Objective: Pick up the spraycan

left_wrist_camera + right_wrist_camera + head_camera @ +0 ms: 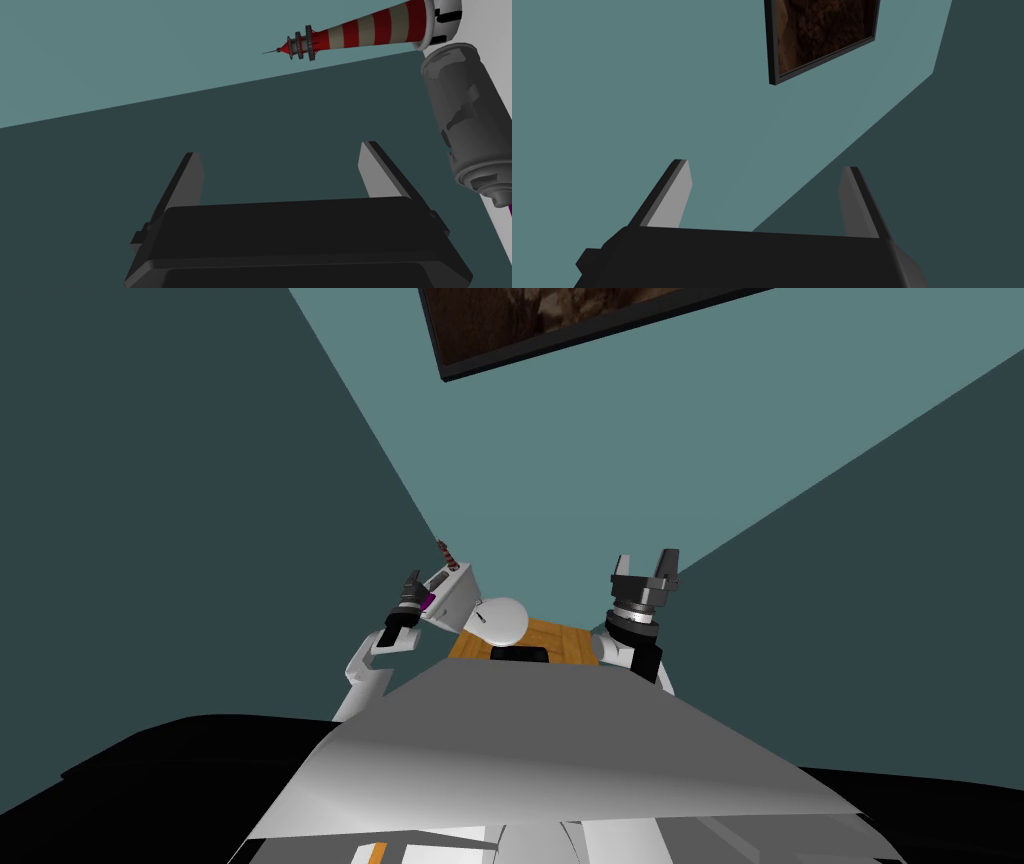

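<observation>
The spraycan [465, 120] is a grey cylinder with a nozzle cap, lying against a white box [500, 235]. In the left wrist view it is off to the side of my left gripper [285, 170], outside the nearer finger and apart from it. That gripper is open with nothing between its fingers. In the head view the left gripper [411, 580] is raised beside the white box [455, 598]. My right gripper [645, 560] is held up on the other side, open and empty, as the right gripper [764, 180] also shows in its wrist view.
A red-and-white striped lighthouse model [370, 30] stands on the white box just past the can, also seen as the lighthouse model [447, 556]. A white rounded object [500, 621] sits on a wooden surface [560, 641] between my arms.
</observation>
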Available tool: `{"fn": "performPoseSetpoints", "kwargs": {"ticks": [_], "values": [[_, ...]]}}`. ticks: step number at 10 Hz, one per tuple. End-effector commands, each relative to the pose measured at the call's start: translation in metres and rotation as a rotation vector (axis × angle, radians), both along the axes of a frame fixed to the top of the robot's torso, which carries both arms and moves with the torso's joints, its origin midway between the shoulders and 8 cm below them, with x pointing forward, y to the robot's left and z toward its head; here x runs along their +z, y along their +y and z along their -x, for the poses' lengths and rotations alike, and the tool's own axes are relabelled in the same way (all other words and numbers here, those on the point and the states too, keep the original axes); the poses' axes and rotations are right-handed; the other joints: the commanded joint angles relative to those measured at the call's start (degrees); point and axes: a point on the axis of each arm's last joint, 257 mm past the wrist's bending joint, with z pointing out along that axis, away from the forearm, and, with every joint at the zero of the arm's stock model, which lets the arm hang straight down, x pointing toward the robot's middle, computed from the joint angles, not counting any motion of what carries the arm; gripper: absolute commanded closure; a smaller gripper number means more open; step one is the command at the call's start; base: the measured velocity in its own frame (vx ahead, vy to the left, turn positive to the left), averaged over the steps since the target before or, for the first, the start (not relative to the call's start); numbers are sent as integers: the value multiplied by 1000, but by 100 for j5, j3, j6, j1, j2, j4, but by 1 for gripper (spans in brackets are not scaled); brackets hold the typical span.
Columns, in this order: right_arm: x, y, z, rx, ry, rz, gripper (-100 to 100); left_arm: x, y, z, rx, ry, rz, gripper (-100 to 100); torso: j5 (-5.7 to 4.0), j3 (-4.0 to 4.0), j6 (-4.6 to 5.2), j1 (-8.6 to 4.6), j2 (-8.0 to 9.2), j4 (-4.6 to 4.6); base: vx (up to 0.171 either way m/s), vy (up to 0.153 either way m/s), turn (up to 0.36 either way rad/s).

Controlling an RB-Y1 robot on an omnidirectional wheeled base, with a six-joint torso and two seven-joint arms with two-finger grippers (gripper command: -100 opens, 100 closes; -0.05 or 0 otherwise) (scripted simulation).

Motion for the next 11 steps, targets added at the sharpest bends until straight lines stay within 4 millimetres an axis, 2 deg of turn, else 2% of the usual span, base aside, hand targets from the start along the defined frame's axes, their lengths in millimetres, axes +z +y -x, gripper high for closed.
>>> {"fn": "performPoseSetpoints", "kwargs": {"ticks": [1,4,6,11], "values": [[0,0,0,0,0,0,0,0,0,0,0,0,0,-100,0,0,0,0,0,0,0,0,0],[0,0,0,0,0,0,0,-26,32,-6,42,68,52,-100,-1,0,1,-4,-1,0,-3,-26,-17],[0,0,0,0,0,0,0,-26,32,-6,42,68,52,-100,-4,1,1,-19,1,0,-1,-58,-7],[0,0,0,0,0,0,0,-26,32,-6,42,68,52,-100,1,1,1,4,2,0,0,-2,-3]]}}
